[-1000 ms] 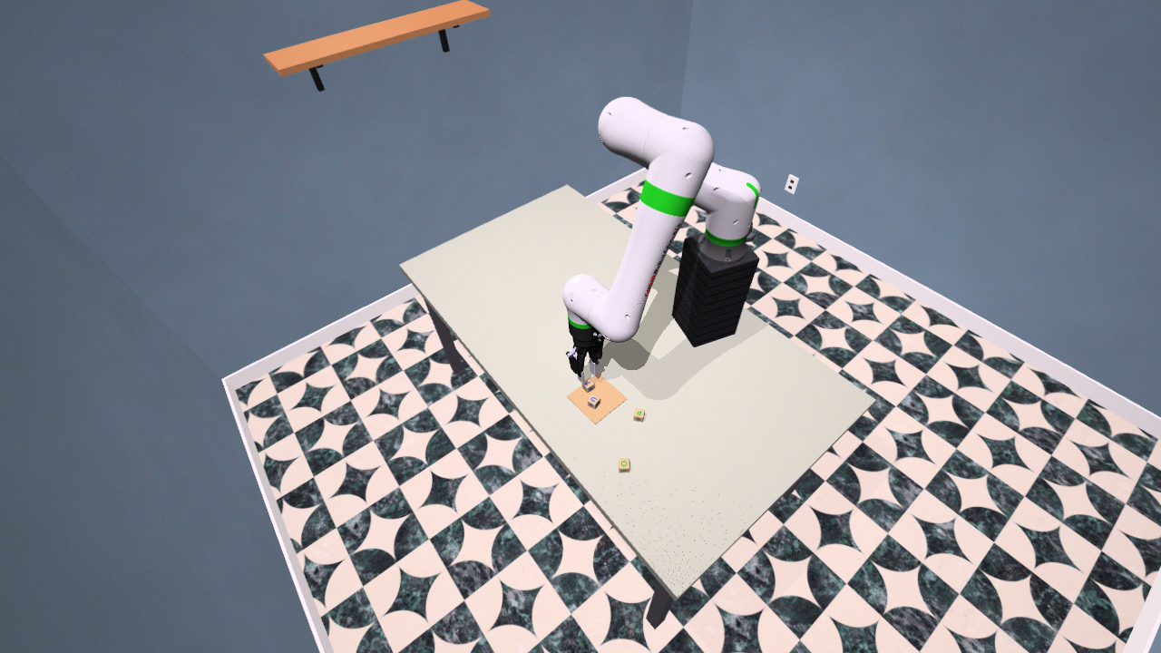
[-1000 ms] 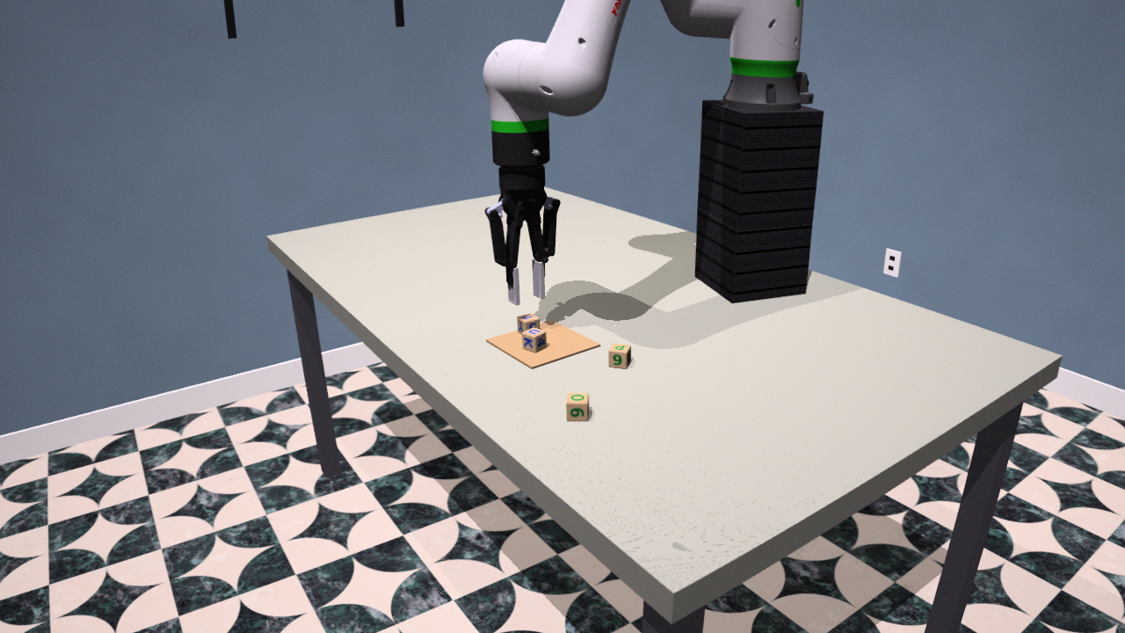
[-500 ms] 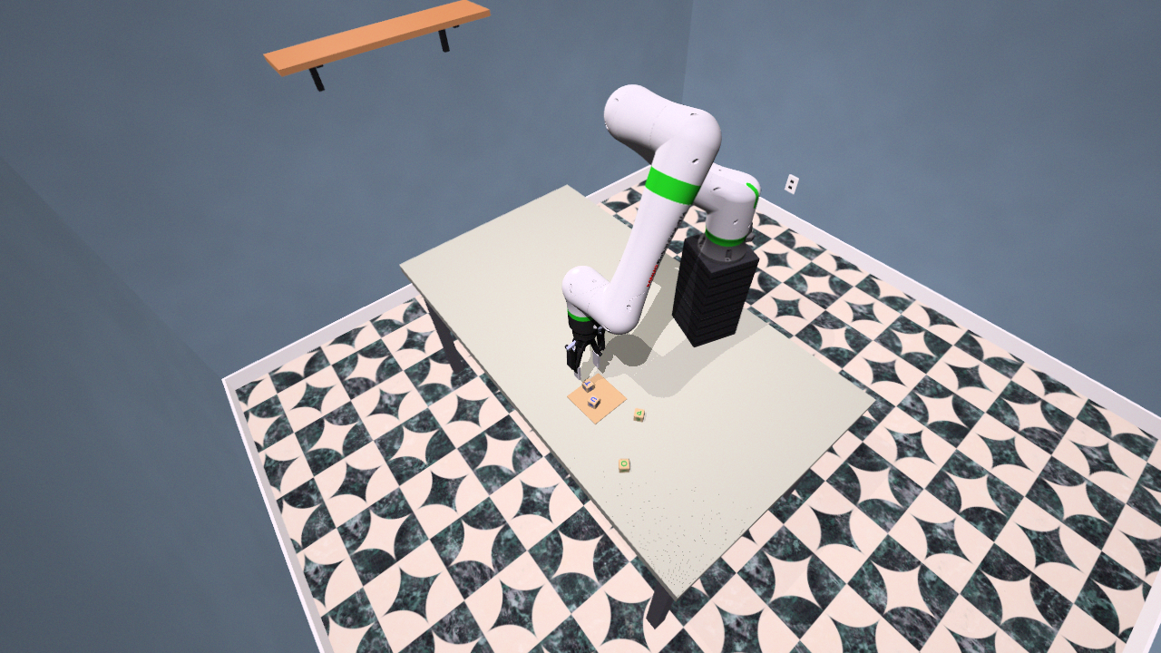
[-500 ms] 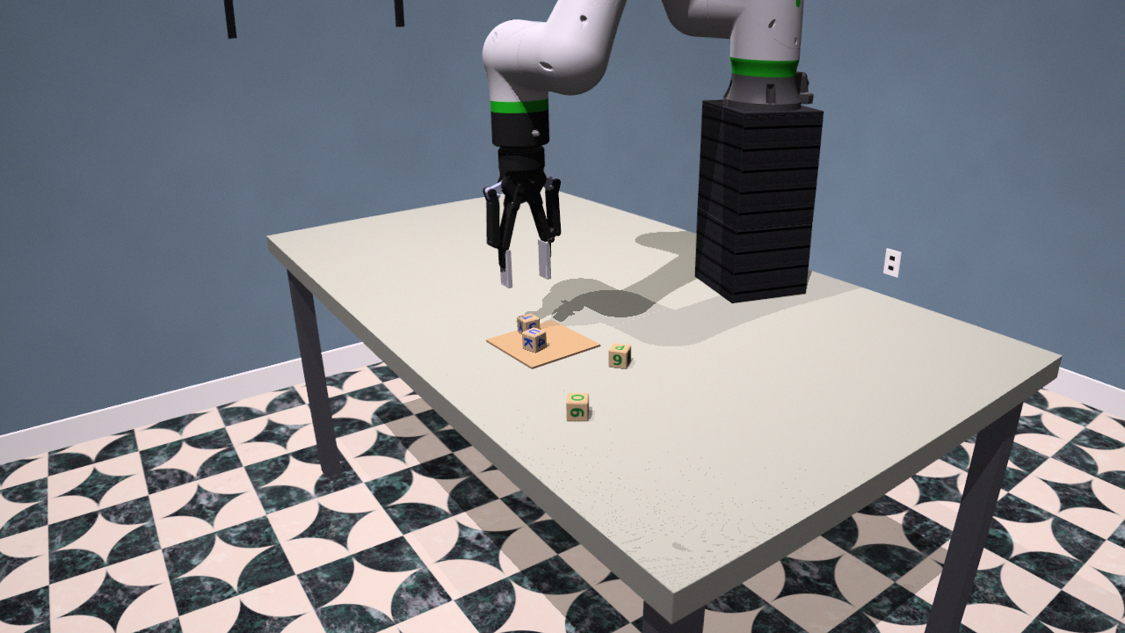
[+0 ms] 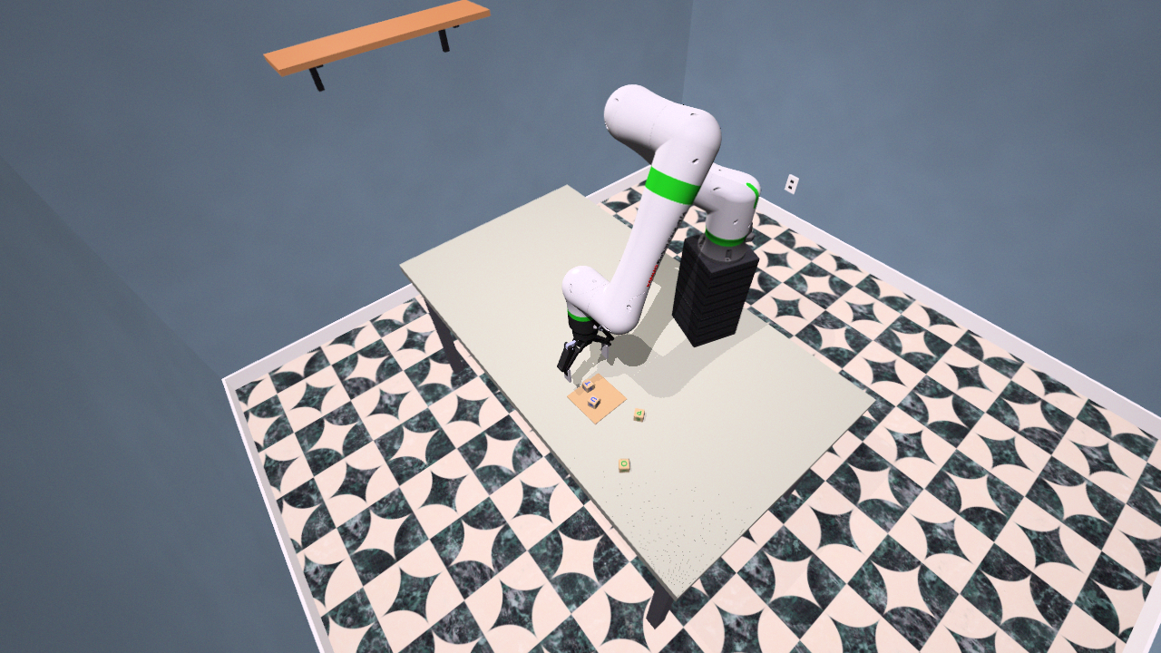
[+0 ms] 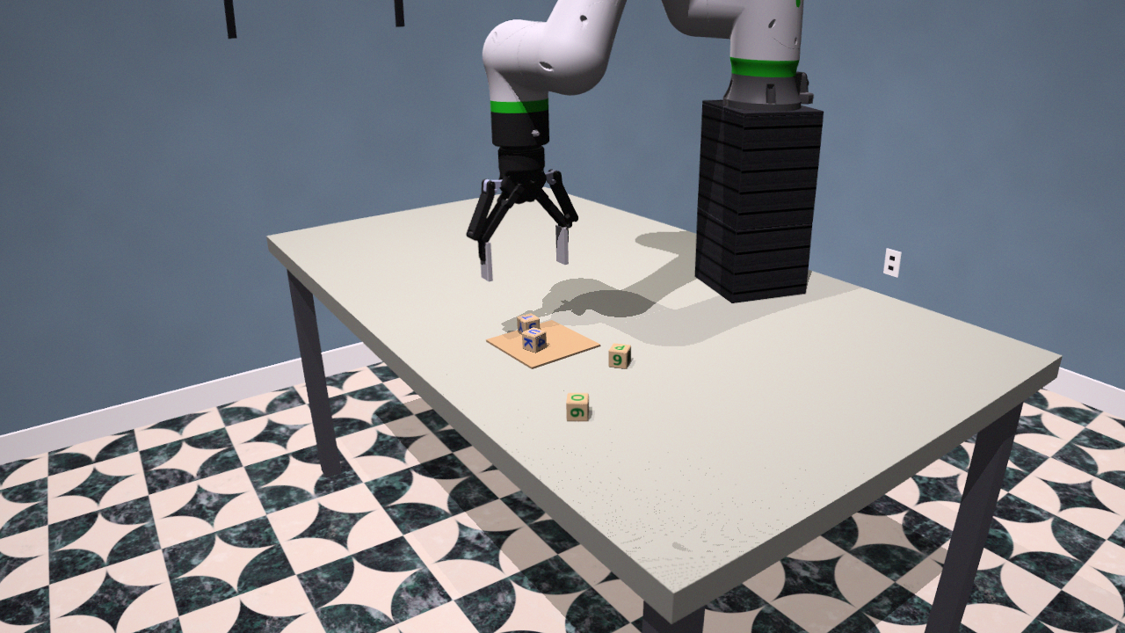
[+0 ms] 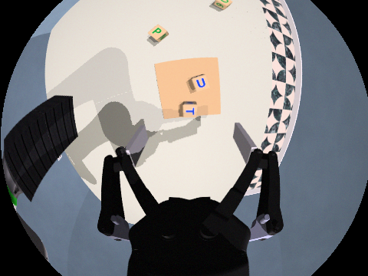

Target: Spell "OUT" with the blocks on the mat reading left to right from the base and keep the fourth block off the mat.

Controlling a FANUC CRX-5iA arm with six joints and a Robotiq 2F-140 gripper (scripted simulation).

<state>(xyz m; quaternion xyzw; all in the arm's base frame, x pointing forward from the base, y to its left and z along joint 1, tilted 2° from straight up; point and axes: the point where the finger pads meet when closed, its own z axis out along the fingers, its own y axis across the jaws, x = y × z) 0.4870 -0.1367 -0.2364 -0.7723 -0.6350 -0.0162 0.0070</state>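
Hovering open over the mat, with letters T and U below

Going left to right across the exterior view: first, on the wall, dark brackets (image 5: 317, 78) (image 6: 230, 17). Next, under the white arm (image 5: 656, 235) (image 6: 562, 47), the hand (image 5: 587, 365) (image 6: 525, 271) (image 7: 189, 130), fully open, with fingers spread wide and pointing down, and with hold of nothing.

Below, on the orange mat (image 5: 613, 397) (image 6: 569, 344) (image 7: 172, 84), the T block (image 5: 588, 385) (image 6: 527, 323) (image 7: 189, 110), flat and letter up, close to an edge; hard to say whether fully inside it. In the wrist view, crossbar towards the right. Just beside, but apart, the U block (image 5: 593, 402) (image 6: 533, 339) (image 7: 200, 83), also flat and letter up, slightly skewed, opening towards the top of the wrist view; so turned differently from the T.

Further right, off the mat on the pale surface (image 5: 502, 268) (image 6: 787, 409) (image 7: 230, 38), the O block (image 5: 623, 465) (image 6: 577, 406) (image 7: 221, 4), with a green O on top and well apart from the blue-lettered pair. Then, near a corner of the mat but likewise off it, the P block (image 5: 639, 414) (image 6: 619, 355) (image 7: 157, 33), with a green P on top.

Beyond, the black pedestal (image 5: 714, 300) (image 6: 758, 204) (image 7: 42, 142), and on the wall at far right, a white outlet (image 5: 791, 184) (image 6: 892, 263).
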